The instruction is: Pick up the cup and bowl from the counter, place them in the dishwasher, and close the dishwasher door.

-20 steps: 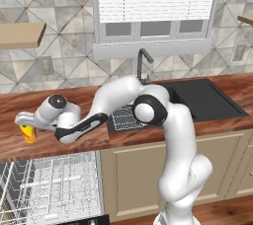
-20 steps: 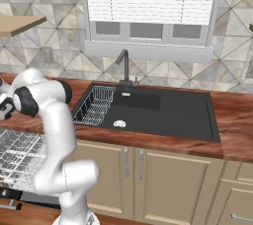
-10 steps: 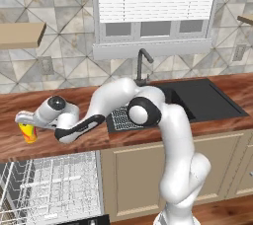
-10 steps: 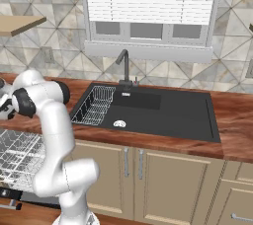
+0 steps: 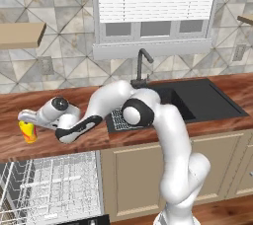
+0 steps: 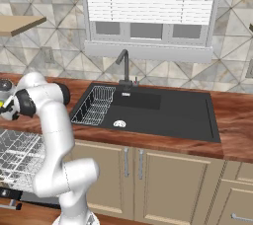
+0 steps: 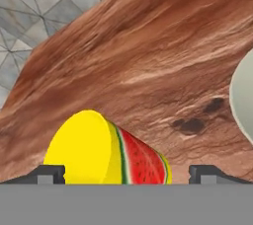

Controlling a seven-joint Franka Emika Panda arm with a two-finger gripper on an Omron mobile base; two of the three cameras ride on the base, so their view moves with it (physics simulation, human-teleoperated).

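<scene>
The yellow cup (image 5: 28,132) with a red patch stands on the reddish-brown counter (image 5: 74,142) at its left end. My gripper (image 5: 25,121) hangs right over it, open. In the hand view the cup (image 7: 99,150) sits between the two fingertips (image 7: 49,173), and my gripper (image 7: 126,173) straddles it without touching. The pale bowl (image 7: 244,101) peeks in at the right edge of that view, on the counter (image 7: 148,56). Below the counter the dishwasher (image 5: 49,189) stands open with its white wire rack (image 6: 15,155) pulled out. I can make out a dark edge of the dishwasher door.
A black sink (image 6: 148,110) with a wire basket (image 6: 94,105) and a dark tap (image 6: 126,68) lies right of the arm. Beige cabinet doors (image 6: 158,184) run under the counter. A wooden wall shelf (image 5: 20,34) hangs above the cup's end.
The arm's elbow has swung slightly left and down. The hand stays over the cup with its jaws just as wide.
</scene>
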